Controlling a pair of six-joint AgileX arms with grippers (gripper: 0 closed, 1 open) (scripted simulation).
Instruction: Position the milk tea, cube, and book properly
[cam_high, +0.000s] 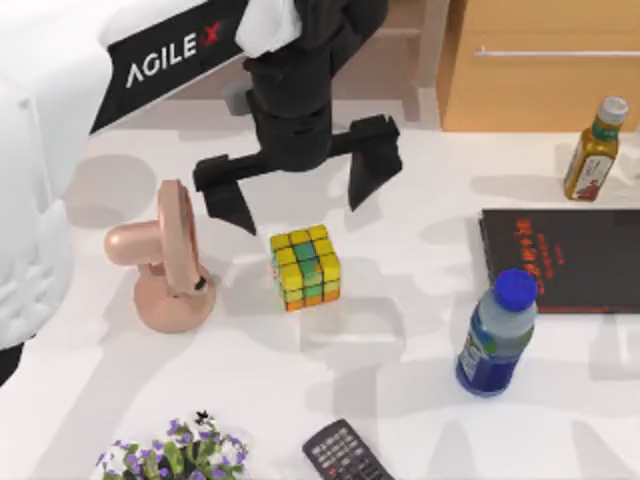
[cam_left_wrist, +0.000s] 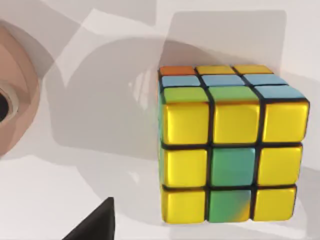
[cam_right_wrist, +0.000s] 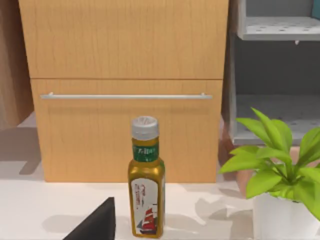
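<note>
The cube (cam_high: 305, 267), mostly yellow with green and orange stickers, sits on the white table left of centre. My left gripper (cam_high: 300, 212) hangs open just behind and above it, one black finger to each side, touching nothing. The left wrist view looks down on the cube (cam_left_wrist: 232, 150) from close by. My right arm is parked off to the right; its wrist view faces the back cabinet, with a dark part of the right gripper (cam_right_wrist: 97, 225) at the edge. The milk tea is out of view.
A peach-pink desk fan (cam_high: 160, 265) stands left of the cube. To the right are a flat black book (cam_high: 560, 260), a blue bottle (cam_high: 497, 335) and an olive-yellow bottle (cam_high: 595, 150). A remote (cam_high: 345, 455) and flowers (cam_high: 175, 455) lie at the front edge.
</note>
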